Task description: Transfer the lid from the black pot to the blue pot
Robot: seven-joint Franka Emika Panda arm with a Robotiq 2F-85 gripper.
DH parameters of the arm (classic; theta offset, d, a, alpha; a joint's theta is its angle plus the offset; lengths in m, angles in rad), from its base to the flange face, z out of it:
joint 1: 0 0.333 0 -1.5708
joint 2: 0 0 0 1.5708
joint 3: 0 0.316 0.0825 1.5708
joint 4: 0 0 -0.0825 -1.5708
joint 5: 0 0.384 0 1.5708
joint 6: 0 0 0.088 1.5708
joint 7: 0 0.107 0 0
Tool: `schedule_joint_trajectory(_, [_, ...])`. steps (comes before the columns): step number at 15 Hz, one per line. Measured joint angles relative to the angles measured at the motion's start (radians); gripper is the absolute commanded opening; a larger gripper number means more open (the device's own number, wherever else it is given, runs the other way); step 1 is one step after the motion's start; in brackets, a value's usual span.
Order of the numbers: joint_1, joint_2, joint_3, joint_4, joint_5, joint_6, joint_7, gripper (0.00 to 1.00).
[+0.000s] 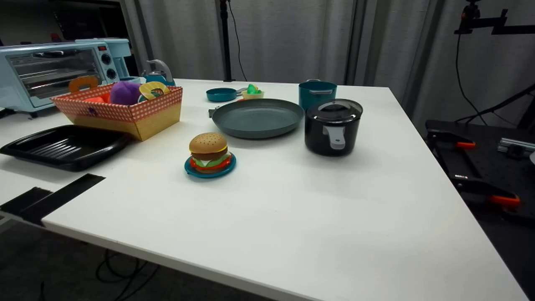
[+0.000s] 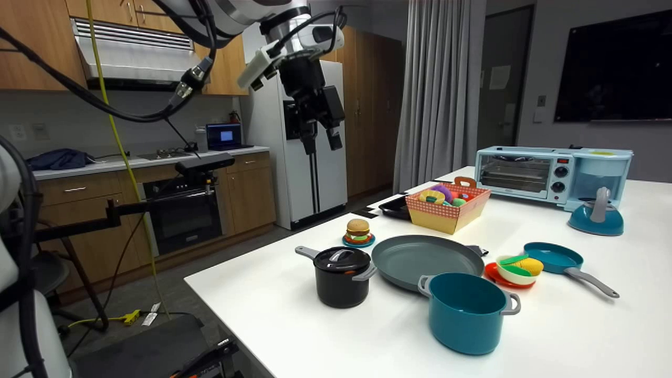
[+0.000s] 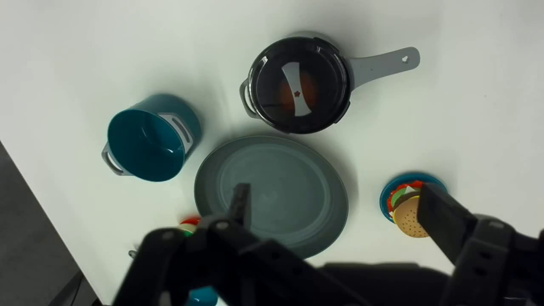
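The dark, shiny, see-through lid (image 1: 334, 112) with a grey bar handle sits on the black pot (image 1: 325, 141). The lid (image 2: 344, 259) and black pot (image 2: 341, 290) also show in an exterior view, and the lid (image 3: 270, 80) covers most of the pot (image 3: 382, 67) in the wrist view. The blue pot (image 2: 464, 331) stands beside it with an open top; it also shows in an exterior view (image 1: 308, 98) and in the wrist view (image 3: 144, 144). My gripper (image 2: 322, 144) is open and empty, high above the table; its fingers (image 3: 335, 191) are wide apart in the wrist view.
A large grey-green plate-like pan (image 2: 428, 260) lies beside both pots. A toy burger (image 2: 358, 229) on a blue saucer, a checked basket (image 2: 446, 212), a black tray (image 1: 67, 146), a toaster oven (image 2: 530, 170), a kettle (image 2: 596, 218) and a small blue pan (image 2: 554, 254) are also on the table.
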Motion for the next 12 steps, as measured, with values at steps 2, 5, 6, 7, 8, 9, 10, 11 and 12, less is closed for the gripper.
schedule_joint_trajectory(2, [0.000, 0.000, 0.000, 0.000, 0.000, 0.000, 0.000, 1.00])
schedule_joint_trajectory(5, [0.000, 0.000, 0.000, 0.000, 0.000, 0.000, 0.000, 1.00])
schedule_joint_trajectory(6, [0.003, 0.001, -0.002, 0.000, 0.000, 0.000, 0.000, 1.00])
schedule_joint_trajectory(7, [0.006, 0.002, -0.005, 0.000, 0.000, 0.000, 0.000, 1.00])
schedule_joint_trajectory(8, [0.007, 0.002, -0.007, 0.000, 0.000, 0.000, 0.000, 1.00])
schedule_joint_trajectory(9, [0.008, 0.003, -0.008, 0.000, 0.000, 0.000, 0.000, 1.00])
schedule_joint_trajectory(10, [0.009, 0.004, -0.009, 0.000, 0.000, 0.000, 0.000, 1.00])
schedule_joint_trajectory(11, [0.010, 0.007, -0.010, 0.000, 0.000, 0.000, 0.000, 1.00])
schedule_joint_trajectory(12, [0.010, 0.011, -0.011, 0.000, 0.000, 0.000, 0.000, 1.00])
